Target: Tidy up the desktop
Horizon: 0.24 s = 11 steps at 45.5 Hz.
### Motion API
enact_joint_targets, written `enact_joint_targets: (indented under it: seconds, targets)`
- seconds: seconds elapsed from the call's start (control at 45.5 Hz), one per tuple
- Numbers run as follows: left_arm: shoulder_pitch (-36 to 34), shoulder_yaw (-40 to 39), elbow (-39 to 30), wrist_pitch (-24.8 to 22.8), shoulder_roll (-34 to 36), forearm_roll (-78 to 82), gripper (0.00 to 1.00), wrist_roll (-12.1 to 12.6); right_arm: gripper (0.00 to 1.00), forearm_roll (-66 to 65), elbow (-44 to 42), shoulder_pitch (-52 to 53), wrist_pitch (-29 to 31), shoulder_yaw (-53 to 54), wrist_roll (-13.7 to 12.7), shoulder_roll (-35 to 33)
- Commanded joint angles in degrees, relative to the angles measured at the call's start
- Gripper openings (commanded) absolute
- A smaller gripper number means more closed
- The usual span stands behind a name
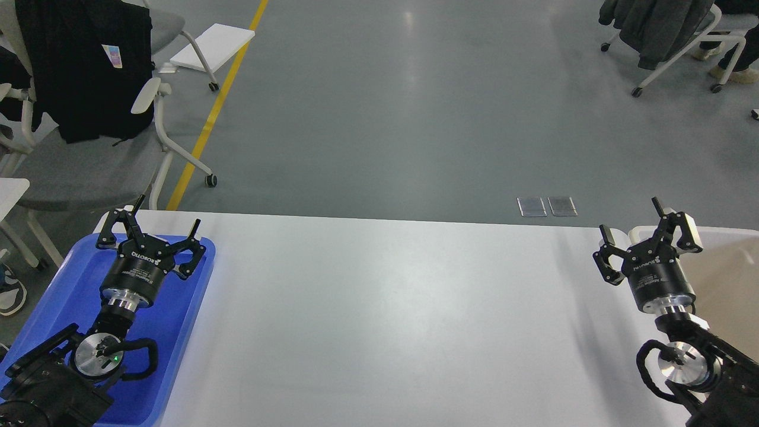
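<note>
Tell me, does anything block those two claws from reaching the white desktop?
Nothing visible does. The left claw hangs open over the blue tray, the right claw open over the beige bin, with the desktop between them.

The surface (379, 320) is white, smooth and a little glossy, with soft reflections of light. The tray (65, 279) is blue plastic, also smooth with a slight shine. The bin (726, 267) looks like beige plastic, matt. Both grippers, left (151, 224) and right (631, 220), are black matt plastic or metal, and behind each one sits a polished silver metal ring. The floor (403, 107) is grey, smooth, half-glossy. The chair (77, 172) has a grey cloth seat and a white frame.
</note>
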Motion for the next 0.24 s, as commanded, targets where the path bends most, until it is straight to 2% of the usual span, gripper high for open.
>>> enact_joint_targets:
  seconds: [0.0,0.22]
  targets:
    - [0.01,0.0,0.01,0.0,0.0,0.0,0.99,0.0,1.0,-3.84,-0.45,0.02,0.34,-0.62,1.31,-1.31]
    - [-0.07,0.0,0.01,0.0,0.0,0.0,0.99,0.0,1.0,-5.44,-0.54,-0.16,0.25,-0.36,1.31,-1.13]
